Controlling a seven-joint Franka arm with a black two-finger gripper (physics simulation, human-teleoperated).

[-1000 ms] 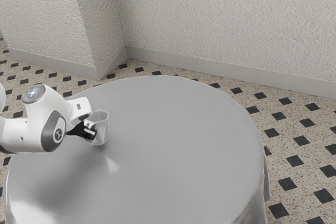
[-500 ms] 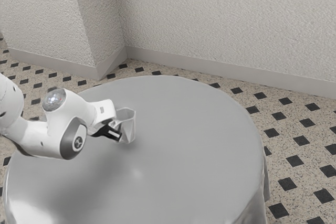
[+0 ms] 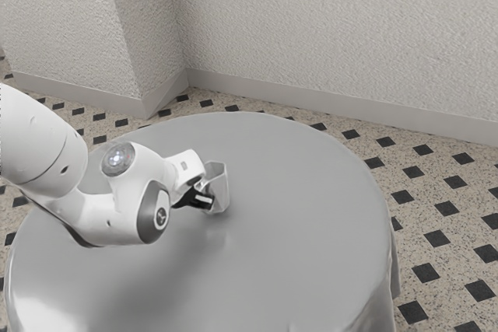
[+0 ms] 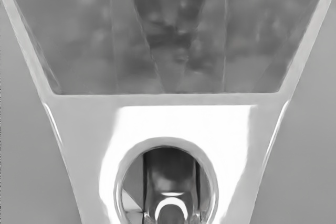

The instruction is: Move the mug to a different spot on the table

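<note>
The arm [image 3: 93,207] reaches in from 9 o'clock in the exterior view. The black jaws are clenched on the mug [image 3: 215,183], at the side that faces the arm. In the wrist view the mug's handle [image 4: 116,182] is directly under the hand, with the open mouth beyond it.

In the last second the mug has travelled with the hand toward 3 o'clock, from the 10 o'clock part of the table [image 3: 311,215] to a place near the middle, a little toward 12 o'clock. It stands nearly upright. I cannot tell if its base touches the table or hangs just above it.

I judge the main part of the task is made, because the mug is already over a new spot. It remains to set it down and let it go.
</note>
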